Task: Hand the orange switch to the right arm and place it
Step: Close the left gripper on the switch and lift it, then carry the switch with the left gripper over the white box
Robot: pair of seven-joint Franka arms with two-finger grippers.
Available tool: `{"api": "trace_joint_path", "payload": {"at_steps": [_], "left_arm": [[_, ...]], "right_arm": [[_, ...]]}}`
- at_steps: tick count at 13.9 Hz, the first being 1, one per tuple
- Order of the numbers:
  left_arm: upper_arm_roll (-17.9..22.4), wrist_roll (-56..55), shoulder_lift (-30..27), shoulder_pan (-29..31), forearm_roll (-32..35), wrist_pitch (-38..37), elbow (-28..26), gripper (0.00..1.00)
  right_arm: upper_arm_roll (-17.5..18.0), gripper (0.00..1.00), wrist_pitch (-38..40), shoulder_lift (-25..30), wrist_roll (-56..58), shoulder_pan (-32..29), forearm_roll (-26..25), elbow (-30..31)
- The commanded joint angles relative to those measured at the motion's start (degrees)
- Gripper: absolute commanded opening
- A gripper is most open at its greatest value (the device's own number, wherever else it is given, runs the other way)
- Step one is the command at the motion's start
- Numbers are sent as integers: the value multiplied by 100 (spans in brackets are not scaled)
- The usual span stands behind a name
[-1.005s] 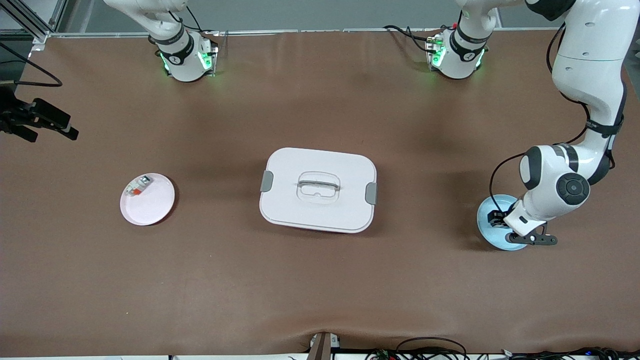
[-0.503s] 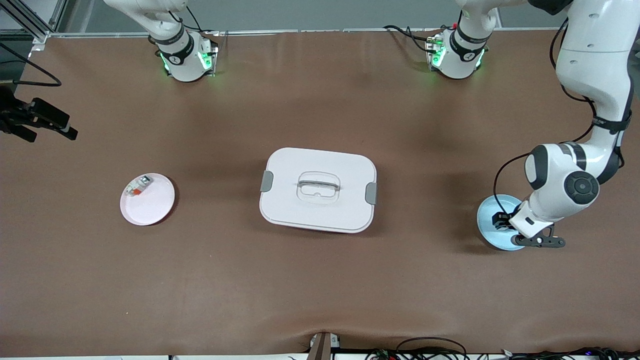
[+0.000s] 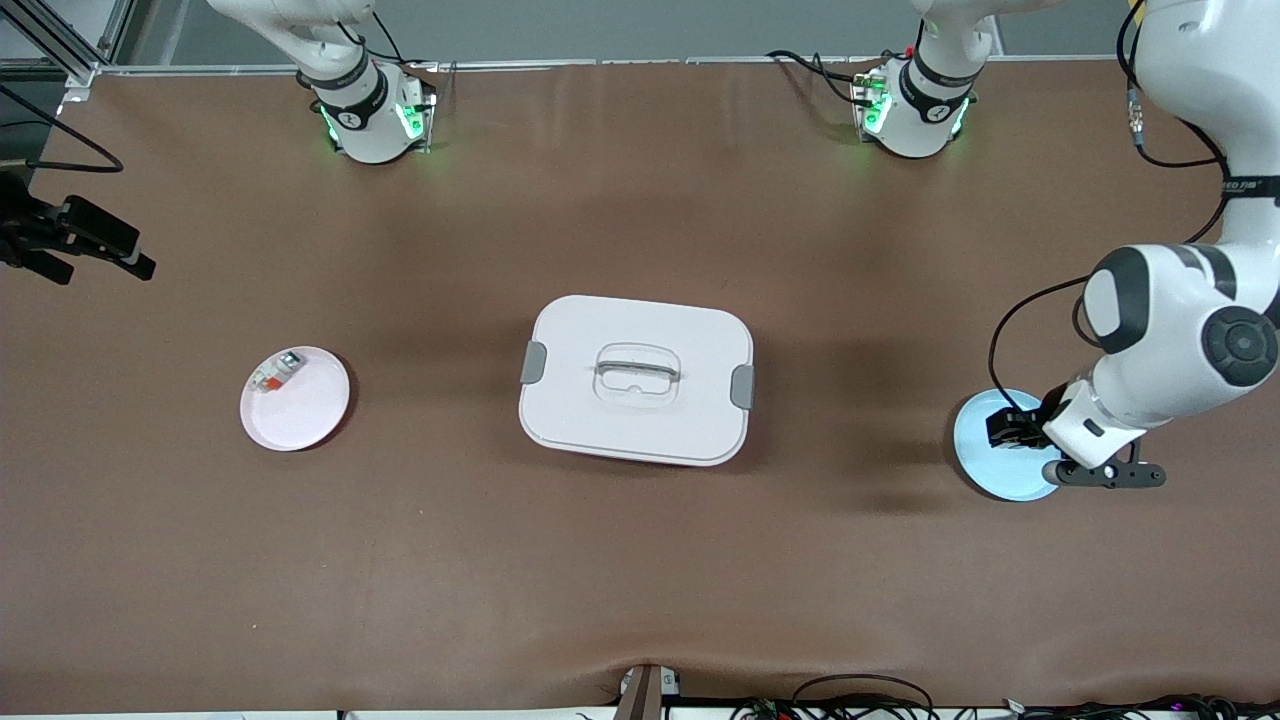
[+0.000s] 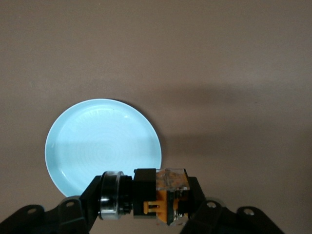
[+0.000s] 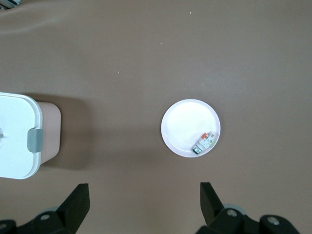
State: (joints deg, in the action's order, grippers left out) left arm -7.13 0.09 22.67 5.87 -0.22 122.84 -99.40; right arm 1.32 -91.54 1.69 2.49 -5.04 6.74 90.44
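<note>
From the front I see my left gripper (image 3: 1012, 428) over the blue plate (image 3: 985, 460) at the left arm's end of the surface (image 3: 640, 560), with the white lidded box (image 3: 636, 380) mid-surface and the pink plate (image 3: 296, 410) carrying a white-and-grey piece (image 3: 277, 373) toward the right arm's end. My left wrist view shows the fingers (image 4: 195, 195) clamped tight on the orange switch (image 4: 158, 195), lifted above the blue plate. In my right wrist view the right gripper (image 5: 146, 202) waits high over the surface near the pink plate, fingers (image 5: 78, 202) spread wide and holding nothing.

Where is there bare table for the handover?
Bare table lies between the white lidded box and the pink plate, and between the box and the blue plate. The left gripper, shut on the orange switch, crowds the blue plate.
</note>
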Motion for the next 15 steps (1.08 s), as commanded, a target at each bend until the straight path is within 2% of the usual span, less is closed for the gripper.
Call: {"api": "trace_joint_path", "payload": {"at_steps": [1, 4, 9, 13, 15], "left_arm": [[-234, -673, -289, 10, -180, -810, 279, 0], [-490, -1431, -290, 10, -425, -1849, 911, 0], [-1069, -2888, -299, 19, -1102, -2659, 1475, 0], [-1229, -4092, -307, 2, -2778, -2880, 1572, 0], [-1439, -4874, -290, 2, -3516, -2871, 1625, 0]], "right_arm": [[0, 100, 22, 25, 41, -6, 20, -44], [0, 100, 22, 25, 41, -15, 20, -53], [0, 100, 4, 25, 50, -6, 2, -70], [0, 100, -57, 25, 50, -6, -112, -70], [0, 100, -57, 25, 50, -6, -121, -70]]}}
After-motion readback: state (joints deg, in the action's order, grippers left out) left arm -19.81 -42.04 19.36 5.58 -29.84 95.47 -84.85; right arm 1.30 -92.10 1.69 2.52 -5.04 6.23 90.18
